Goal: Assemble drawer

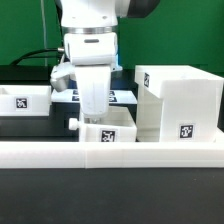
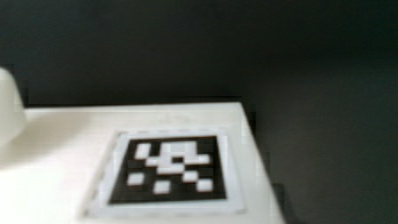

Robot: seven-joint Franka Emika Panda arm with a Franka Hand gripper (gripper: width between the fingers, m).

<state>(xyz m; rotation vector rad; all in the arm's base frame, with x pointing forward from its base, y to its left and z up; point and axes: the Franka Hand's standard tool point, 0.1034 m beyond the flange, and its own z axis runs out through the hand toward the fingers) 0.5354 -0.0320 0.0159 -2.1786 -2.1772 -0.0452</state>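
The large white cube housing point(image 1: 176, 100) stands at the exterior view's right, with a tag on its front. One open-top tray point(image 1: 26, 101) sits at the left. A second tray point(image 1: 108, 131), with a small knob point(image 1: 75, 123) on its left side, sits in the middle against the housing. My gripper point(image 1: 95, 110) hangs straight down over this middle tray, its fingertips at the tray's left end. The hand hides how the fingers stand. The wrist view is blurred. It shows only a white surface with a black-and-white tag point(image 2: 171, 168) close below, and no fingers.
A long low white rail point(image 1: 110, 153) runs across the front, just before the middle tray and the housing. The marker board point(image 1: 122, 97) lies behind my gripper, mostly hidden. Black cables hang at the back left against a green backdrop.
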